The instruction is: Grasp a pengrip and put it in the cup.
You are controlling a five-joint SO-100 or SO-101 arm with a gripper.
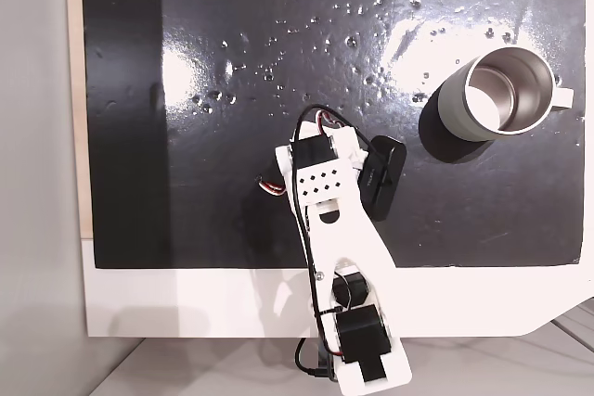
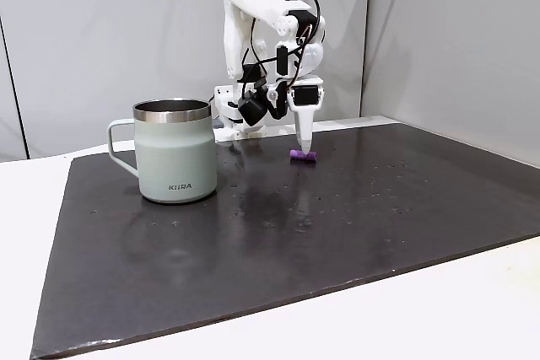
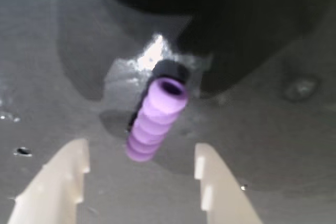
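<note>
The white arm [image 2: 253,31] rises from its base, folds over at the top and points its gripper [image 2: 304,142] straight down at the black mat [image 2: 337,225]. In the wrist view the gripper [image 3: 140,162] is spread wide, its two pale fingers [image 3: 63,177] coming in from 6 o'clock on either side of the purple pengrip [image 3: 155,119], touching nothing. The pengrip [image 2: 303,155] lies on the mat right under the fingertips. The cup [image 2: 175,151] stands upright, well apart toward 9 o'clock in that fixed view; from above, the cup [image 1: 497,95] sits at 2 o'clock from the arm.
</note>
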